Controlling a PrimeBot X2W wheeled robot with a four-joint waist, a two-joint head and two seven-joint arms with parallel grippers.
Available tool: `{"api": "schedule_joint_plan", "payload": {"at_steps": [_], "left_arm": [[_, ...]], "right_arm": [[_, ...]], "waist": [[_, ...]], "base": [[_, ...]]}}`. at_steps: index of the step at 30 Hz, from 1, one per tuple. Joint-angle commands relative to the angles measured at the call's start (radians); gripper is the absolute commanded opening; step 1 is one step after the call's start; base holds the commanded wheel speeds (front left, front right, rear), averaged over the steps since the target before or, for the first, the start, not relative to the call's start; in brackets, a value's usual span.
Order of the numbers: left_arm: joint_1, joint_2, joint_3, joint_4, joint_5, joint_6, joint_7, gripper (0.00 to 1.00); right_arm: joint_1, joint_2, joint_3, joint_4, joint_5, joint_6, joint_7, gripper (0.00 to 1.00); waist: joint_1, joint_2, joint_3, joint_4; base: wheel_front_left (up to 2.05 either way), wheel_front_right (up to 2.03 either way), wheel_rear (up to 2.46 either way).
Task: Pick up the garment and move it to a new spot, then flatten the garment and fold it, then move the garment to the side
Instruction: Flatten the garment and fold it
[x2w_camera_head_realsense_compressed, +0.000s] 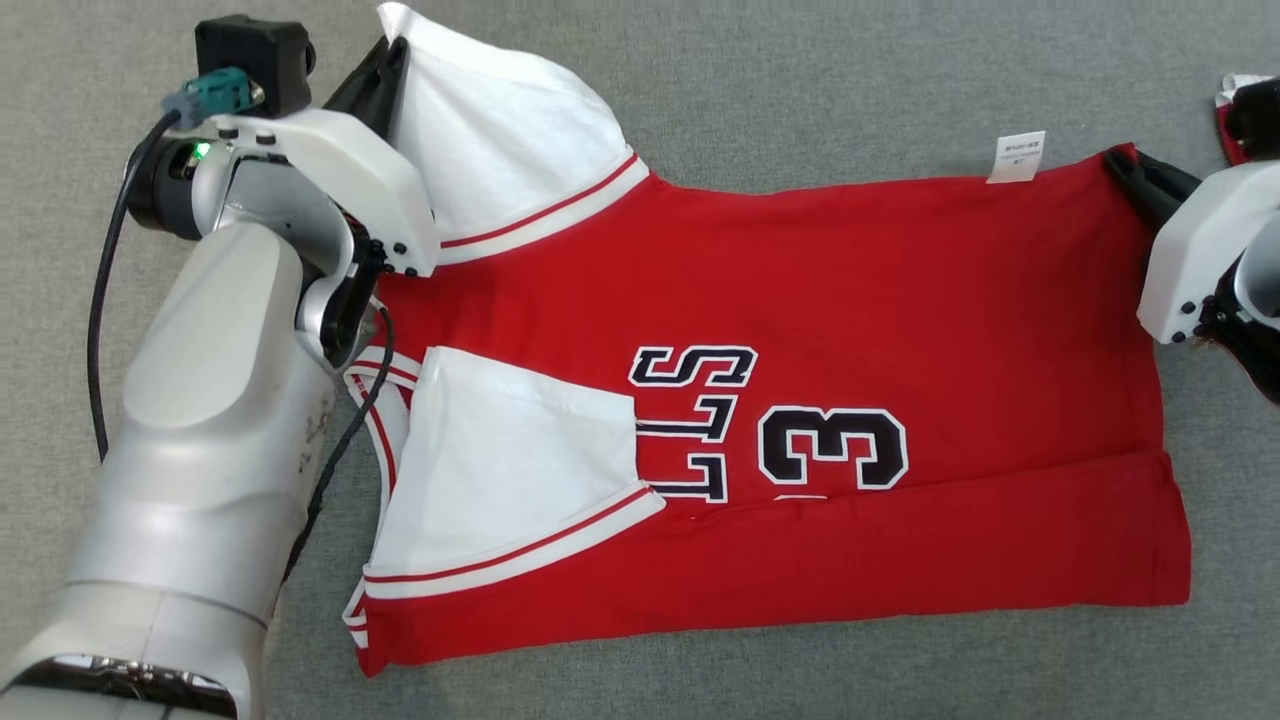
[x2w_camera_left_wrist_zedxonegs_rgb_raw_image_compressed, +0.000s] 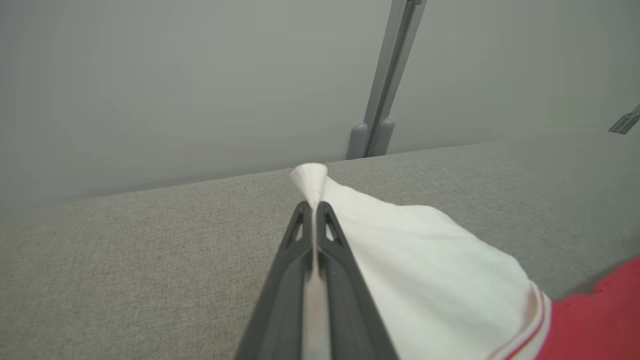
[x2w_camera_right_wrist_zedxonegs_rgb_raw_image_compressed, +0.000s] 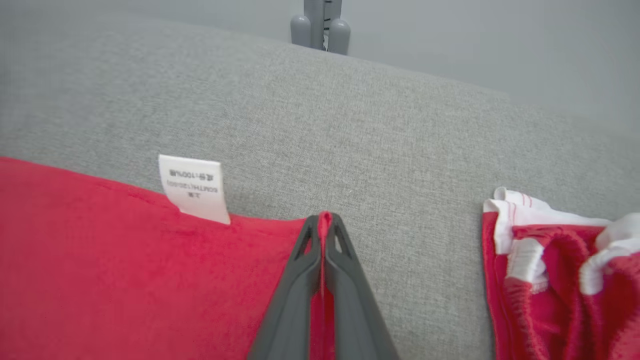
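Observation:
The garment (x2w_camera_head_realsense_compressed: 860, 300) is a red jersey with white sleeves and black lettering, spread across the grey cloth surface with its near long edge folded up over the body. My left gripper (x2w_camera_head_realsense_compressed: 392, 55) is shut on the tip of the far white sleeve (x2w_camera_left_wrist_zedxonegs_rgb_raw_image_compressed: 425, 265), pinched between the dark fingers (x2w_camera_left_wrist_zedxonegs_rgb_raw_image_compressed: 280, 285). At the far right corner of the hem, my right gripper (x2w_camera_head_realsense_compressed: 1125, 160) is shut on the red cloth (x2w_camera_right_wrist_zedxonegs_rgb_raw_image_compressed: 125, 260), beside a white care label (x2w_camera_right_wrist_zedxonegs_rgb_raw_image_compressed: 192, 187). The second white sleeve (x2w_camera_head_realsense_compressed: 500, 460) lies folded onto the jersey's front.
A second red and white bundle of cloth (x2w_camera_right_wrist_zedxonegs_rgb_raw_image_compressed: 555, 270) lies just right of my right gripper, at the right edge of the head view (x2w_camera_head_realsense_compressed: 1232, 115). The grey surface ends at a far edge with a grey post (x2w_camera_left_wrist_zedxonegs_rgb_raw_image_compressed: 382, 95) and a pale wall behind it.

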Motion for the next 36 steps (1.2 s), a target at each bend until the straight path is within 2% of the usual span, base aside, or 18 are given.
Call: {"api": "schedule_joint_plan", "payload": {"at_steps": [1, 7, 10, 18, 24, 28, 31, 33, 34, 35, 36], "left_arm": [[0.04, 0.01, 0.01, -0.032, -0.018, -0.008, -0.025, 0.0], [0.178, 0.012, 0.019, -0.166, -0.045, -0.008, -0.072, 0.0], [0.299, 0.024, 0.02, -0.284, -0.059, 0.003, -0.077, 0.0], [0.645, 0.056, 0.048, -0.647, -0.101, 0.083, -0.054, 0.0], [0.848, 0.063, 0.038, -0.827, -0.114, 0.135, -0.025, 0.0], [0.948, 0.055, 0.03, -0.893, -0.125, 0.162, -0.019, 0.0], [0.982, 0.05, 0.023, -0.894, -0.132, 0.163, -0.023, 0.0], [1.001, 0.043, 0.02, -0.892, -0.141, 0.165, -0.032, 0.0], [1.011, 0.043, 0.021, -0.892, -0.145, 0.163, -0.036, 0.33], [1.02, 0.043, 0.021, -0.893, -0.148, 0.16, -0.042, 0.67], [1.029, 0.041, 0.022, -0.896, -0.154, 0.155, -0.046, 1.0]], "right_arm": [[0.029, -0.016, 0.011, -0.016, 0.024, 0.0, -0.044, 0.0], [0.115, -0.059, 0.034, -0.097, 0.085, 0.0, -0.135, 0.0], [0.188, -0.087, 0.036, -0.154, 0.114, 0.0, -0.178, 0.0], [0.392, -0.129, -0.023, -0.276, 0.15, 0.0, -0.257, 0.0], [0.518, -0.121, -0.076, -0.333, 0.136, 0.0, -0.27, 0.0], [0.583, -0.102, -0.121, -0.359, 0.117, 0.0, -0.264, 0.0], [0.608, -0.09, -0.146, -0.366, 0.092, 0.0, -0.272, 0.0], [0.631, -0.079, -0.163, -0.368, 0.079, 0.0, -0.276, 0.36], [0.642, -0.073, -0.177, -0.369, 0.074, 0.0, -0.284, 0.54], [0.655, -0.069, -0.19, -0.372, 0.065, 0.0, -0.29, 1.0], [0.67, -0.065, -0.199, -0.376, 0.055, 0.0, -0.296, 1.0]], "waist": [[0.0, 0.0, -0.027, 0.002], [0.0, 0.0, -0.08, 0.01], [0.0, 0.0, -0.111, 0.009], [0.0, 0.0, -0.168, 0.003], [0.0, 0.0, -0.183, -0.003], [0.0, 0.0, -0.186, -0.006], [0.0, 0.0, -0.188, -0.006], [0.0, 0.0, -0.19, -0.006], [0.0, 0.0, -0.191, -0.006], [0.0, 0.0, -0.193, -0.005], [0.0, 0.0, -0.195, -0.004]], "base": [[0.0, 0.0, 0.0], [0.0, 0.0, 0.0], [0.0, 0.0, 0.0], [0.0, 0.0, 0.0], [0.0, 0.0, 0.0], [0.0, 0.0, 0.0], [0.0, 0.0, 0.0], [0.0, 0.0, 0.0], [0.0, 0.0, 0.0], [0.0, 0.0, 0.0], [0.0, 0.0, 0.0]]}}
